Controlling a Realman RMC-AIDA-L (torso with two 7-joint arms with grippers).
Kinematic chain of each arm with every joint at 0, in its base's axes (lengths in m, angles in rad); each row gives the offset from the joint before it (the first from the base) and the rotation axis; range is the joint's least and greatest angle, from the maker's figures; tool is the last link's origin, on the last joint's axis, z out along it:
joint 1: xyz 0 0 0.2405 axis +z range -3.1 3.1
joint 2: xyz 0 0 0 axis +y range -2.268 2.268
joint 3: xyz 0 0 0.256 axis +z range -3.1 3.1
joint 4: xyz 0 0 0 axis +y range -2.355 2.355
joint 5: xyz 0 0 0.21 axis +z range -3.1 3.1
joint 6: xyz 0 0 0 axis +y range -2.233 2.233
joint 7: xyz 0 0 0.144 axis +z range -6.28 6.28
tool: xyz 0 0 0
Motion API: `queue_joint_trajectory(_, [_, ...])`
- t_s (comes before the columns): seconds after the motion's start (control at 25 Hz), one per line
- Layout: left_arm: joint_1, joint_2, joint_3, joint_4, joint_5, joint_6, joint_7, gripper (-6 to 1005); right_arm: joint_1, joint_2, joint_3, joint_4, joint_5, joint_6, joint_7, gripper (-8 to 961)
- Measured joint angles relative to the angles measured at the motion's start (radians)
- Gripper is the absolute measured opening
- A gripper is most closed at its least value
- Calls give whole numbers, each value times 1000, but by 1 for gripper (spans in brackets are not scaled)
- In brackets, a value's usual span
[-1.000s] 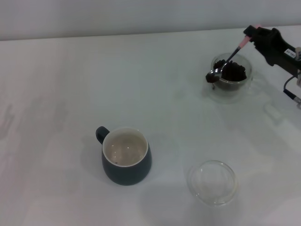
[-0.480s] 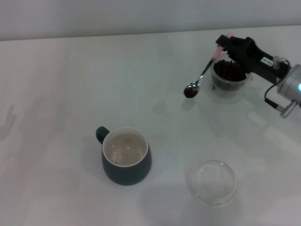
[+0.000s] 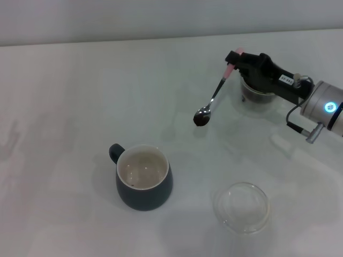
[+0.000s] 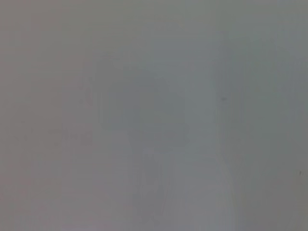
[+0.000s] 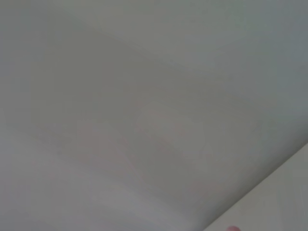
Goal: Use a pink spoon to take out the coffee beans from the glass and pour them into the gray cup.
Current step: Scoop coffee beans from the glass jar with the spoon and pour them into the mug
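- So the right gripper (image 3: 239, 60) is clamped on the pale pink handle of the small metal-bowled pink spoon (image 3: 214, 95), which hangs tilted down out in the open, between the small clear double-walled glass (image 3: 258, 95) and the squat dark blue-gray ceramic gray cup (image 3: 143, 176).
- A dark clump of coffee beans (image 3: 201, 120) sits in the spoon bowl, over bare table, well apart from the gray cup.
- Biggest risk imo: the spoon looks tipped steeply, so any jerk or quick swing could shake beans off onto the table short of the cup.
- The grip is right at the handle tip, so the spoon could pivot in the fingers and dump the load.
- The cup's mouth is wide, but a pour from too far to the side could bounce beans off the rim.
- There's also a shallow clear glass dish (image 3: 241, 207) near the cup; beans landing there would be the wrong spot.
- Left gripper isn't in view, its wrist camera shows only blank grey.
- Surface is a plain white table (image 3: 80, 96), smooth, with a pale wall behind it. Nothing else around.
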Motion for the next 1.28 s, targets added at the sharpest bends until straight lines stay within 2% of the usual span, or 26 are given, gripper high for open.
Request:
queue_joint_trajectory(0.8, [-1,0,0,-4,0,-3,21,755,156,0,0,264,-9,112,-167,145])
queue_joint_trajectory(1.04, [-5,0,0,-15,0,-5,22,755,208,0,12,317,-57,140,-252,146])
queue_joint_trajectory(1.28, [-5,0,0,-16,-1,-5,23,755,223,0,14,320,-84,152,-348,146])
